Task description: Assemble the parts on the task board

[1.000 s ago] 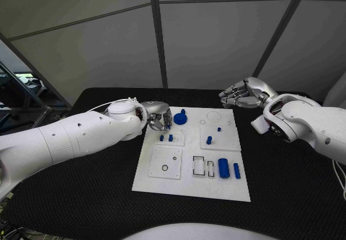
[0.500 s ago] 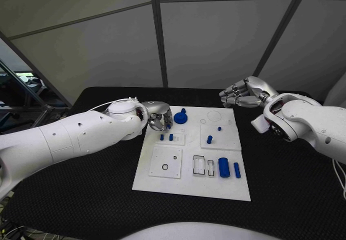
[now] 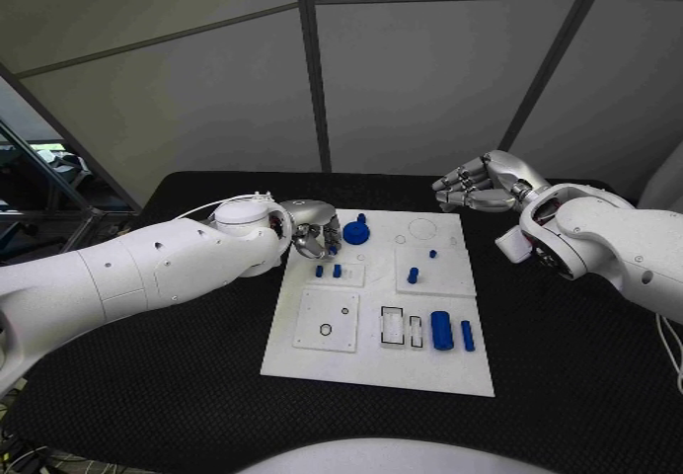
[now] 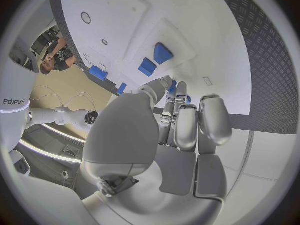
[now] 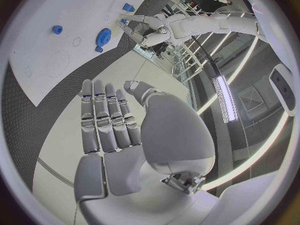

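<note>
Two silver hands over the black worktop [image 3: 171, 395]: left hand [image 3: 311, 233] at the white task board [image 3: 377, 370] edge beside the blue gear-shaped part [image 3: 354, 234], possibly pinching something small; cannot tell. Right hand [image 3: 482, 185] well apart, fingers straight, holding nothing. Next: seating a part precisely.

We see a task board [image 3: 373, 365] of smooth matt white plastic, lying on a black table [image 3: 157, 395] whose top looks rough and woven, like cloth. The blue parts, such as the gear [image 3: 356, 234] at the board's eleven o'clock and the thick cylinder [image 3: 441, 331] at its four o'clock, look like matt plastic. Both the left hand [image 3: 313, 233] and the right hand [image 3: 479, 185] are satin silver metal, on glossy white plastic arm shells.
</note>
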### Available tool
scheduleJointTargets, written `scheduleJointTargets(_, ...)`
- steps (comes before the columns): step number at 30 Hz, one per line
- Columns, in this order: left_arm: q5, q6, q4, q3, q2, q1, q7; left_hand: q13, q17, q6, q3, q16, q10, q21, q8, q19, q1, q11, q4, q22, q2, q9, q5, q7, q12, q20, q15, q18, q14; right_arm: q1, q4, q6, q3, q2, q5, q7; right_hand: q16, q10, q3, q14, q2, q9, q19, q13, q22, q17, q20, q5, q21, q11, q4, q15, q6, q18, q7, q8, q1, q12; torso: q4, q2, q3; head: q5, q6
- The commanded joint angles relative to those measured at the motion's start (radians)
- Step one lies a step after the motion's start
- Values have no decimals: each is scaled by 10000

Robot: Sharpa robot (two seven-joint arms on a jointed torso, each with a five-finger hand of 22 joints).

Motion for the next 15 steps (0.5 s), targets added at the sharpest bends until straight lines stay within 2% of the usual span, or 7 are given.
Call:
scheduleJointTargets(1,4,143,16,-13,14,-4,61,16,-11,60,31,-5,44,15,-34,-22,-85,0,-12,447,-11,16,-29,-28,-43,9,61,-1185,199,20,12,53,6,7,-7,61,-16,-14,-10,24,27,1,92,-10,-16,-9,-11,-17,-68,-44,-63,-45,95,-2,-2,43,51,38,4,7,3,-24,-15)
scheduleJointTargets(15,-50,333,-19,-50,33,-3,-69,39,-51,88,14,-16,102,-20,-60,-37,-125,-21,-26,436,-26,12,-40,-58,-80,4,43,-1177,183,21,8,57,7,15,-7,52,-16,-14,-10,24,27,1,92,-10,-16,-9,-11,-17,-68,-44,-63,-45,95,-2,-2,43,51,38,6,-5,3,-27,-55)
